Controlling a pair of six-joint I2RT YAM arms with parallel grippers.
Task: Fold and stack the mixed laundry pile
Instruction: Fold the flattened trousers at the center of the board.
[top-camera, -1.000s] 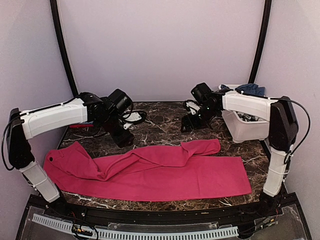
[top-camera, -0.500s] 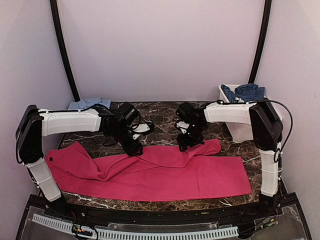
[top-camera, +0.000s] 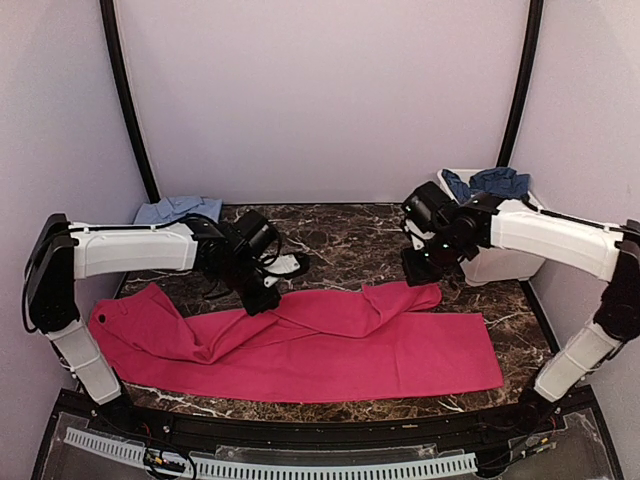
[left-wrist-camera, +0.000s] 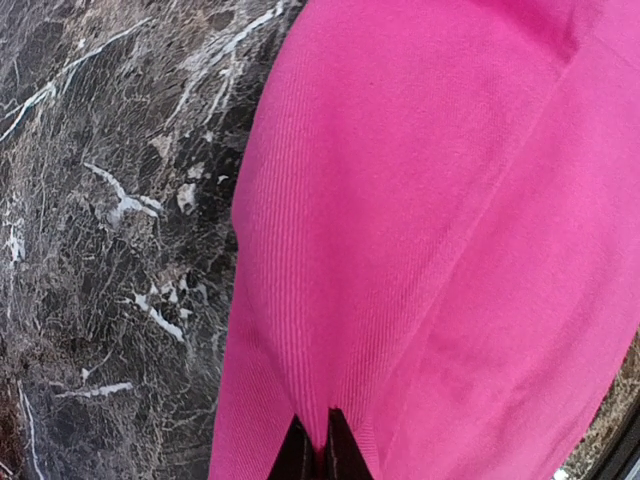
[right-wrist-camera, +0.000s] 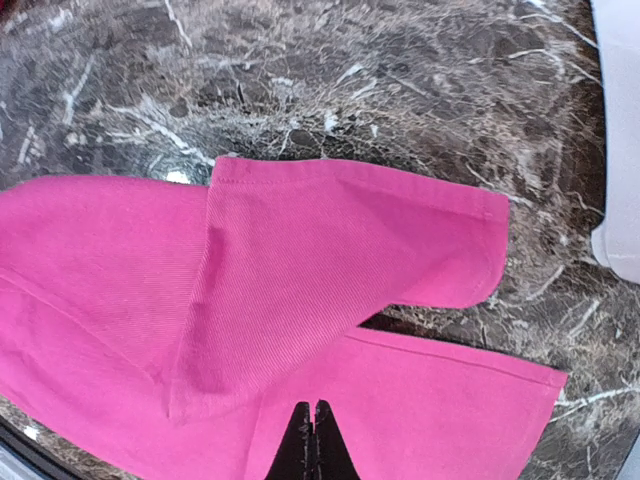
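The left gripper (left-wrist-camera: 320, 452) is clamped on a raised ridge of the pink garment (top-camera: 330, 345), which sprawls across the front of the table (top-camera: 340, 235). The right gripper (right-wrist-camera: 313, 438) hangs above its folded end, tips pressed together, empty. The right arm (top-camera: 545, 238) hides part of the white tub (top-camera: 492, 268); dark blue clothes (top-camera: 490, 182) peek out. A light blue shirt (top-camera: 175, 208), back left, is half hidden.

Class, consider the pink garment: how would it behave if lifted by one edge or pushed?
Probably floppy: the pink garment lies in soft folds and tents up where the left claw pinches it. Likely light, since one pinch raises a ridge. Pushed, it would probably bunch up rather than slide whole, as its doubled-over leg suggests.
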